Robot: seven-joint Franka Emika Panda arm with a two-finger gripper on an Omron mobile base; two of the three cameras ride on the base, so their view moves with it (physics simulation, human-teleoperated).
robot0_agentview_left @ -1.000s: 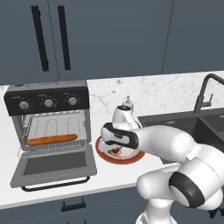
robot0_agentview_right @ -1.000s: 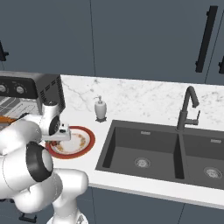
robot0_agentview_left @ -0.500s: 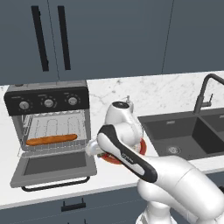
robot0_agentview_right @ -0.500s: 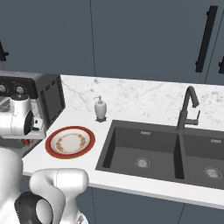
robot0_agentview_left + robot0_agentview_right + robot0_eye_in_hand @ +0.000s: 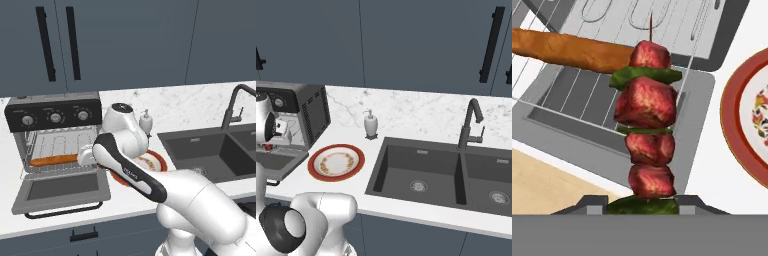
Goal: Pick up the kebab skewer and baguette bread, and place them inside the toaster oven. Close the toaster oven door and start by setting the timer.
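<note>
The kebab skewer (image 5: 647,125), red meat chunks with green pieces between, lies level, pointing forward from my gripper (image 5: 641,205), which is shut on its near end. It hangs over the open toaster oven door (image 5: 587,115), just in front of the wire rack. The baguette bread (image 5: 567,50) lies across that rack; in the left base view the baguette bread (image 5: 52,160) sits inside the toaster oven (image 5: 52,117), above the dropped door (image 5: 62,187). My gripper (image 5: 84,157) is at the right side of the oven mouth, beside the loaf's right end.
An empty red-rimmed plate (image 5: 336,162) lies on the marble counter just right of the oven. A soap dispenser (image 5: 371,124) stands behind it. A dark double sink (image 5: 421,172) with a black faucet (image 5: 471,125) fills the counter to the right.
The arm has swung left from above the plate to the oven mouth, carrying the kebab skewer. The plate is left empty and the baguette has not moved.
</note>
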